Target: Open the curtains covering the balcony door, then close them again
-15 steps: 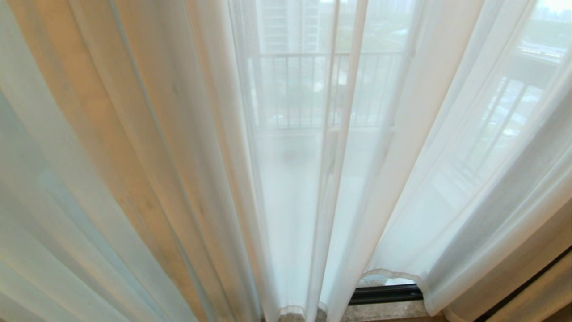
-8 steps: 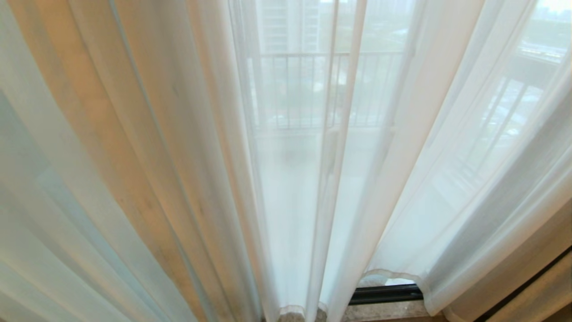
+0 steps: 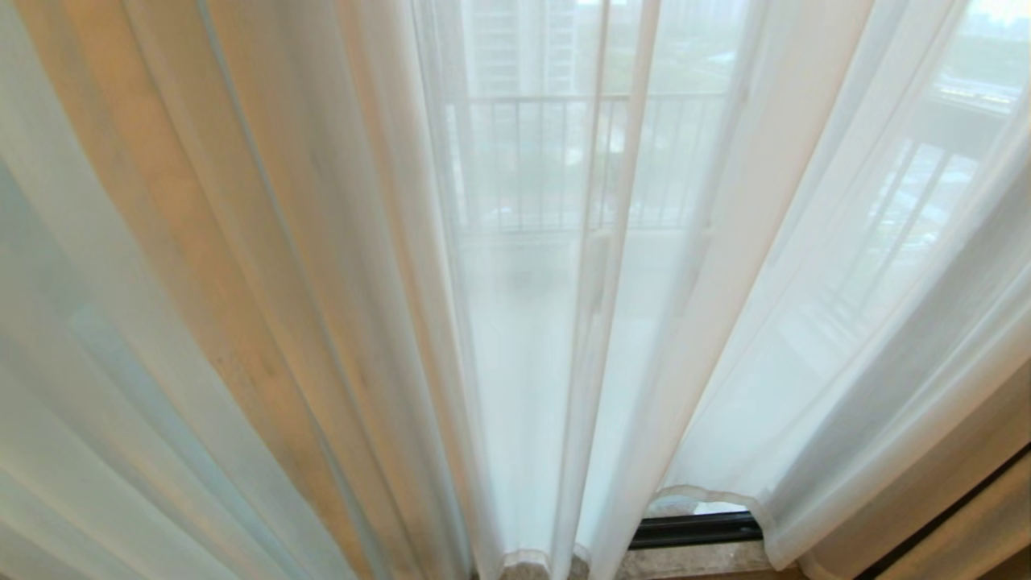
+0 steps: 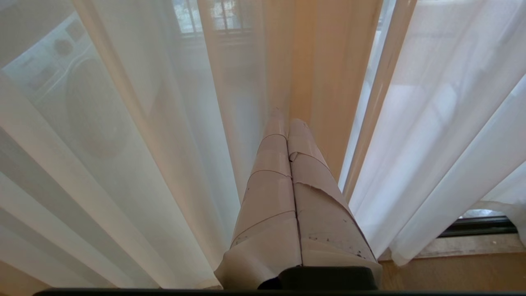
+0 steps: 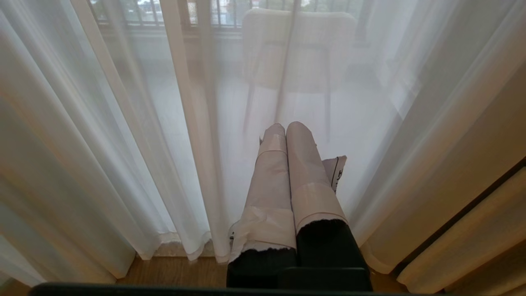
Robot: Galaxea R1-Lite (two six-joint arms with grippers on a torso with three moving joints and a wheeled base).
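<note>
Both my claws were pinched closed and empty: left gripper [image 4: 287, 123] and right gripper [image 5: 285, 126] pointed at the curtains [image 3: 564, 322], whose vertical overlap hung straight ahead, covering the balcony door [image 3: 697, 529].

No text, label, brand, number or sign can be read in any of the three views. The one trace of print is a short line of dark marks on a loose flap of tape [image 5: 337, 170] that sticks out beside the taped fingers [image 5: 302, 164] in the right wrist view; the marks run along the flap's edge and are too small and too steeply angled to make out as letters.
</note>
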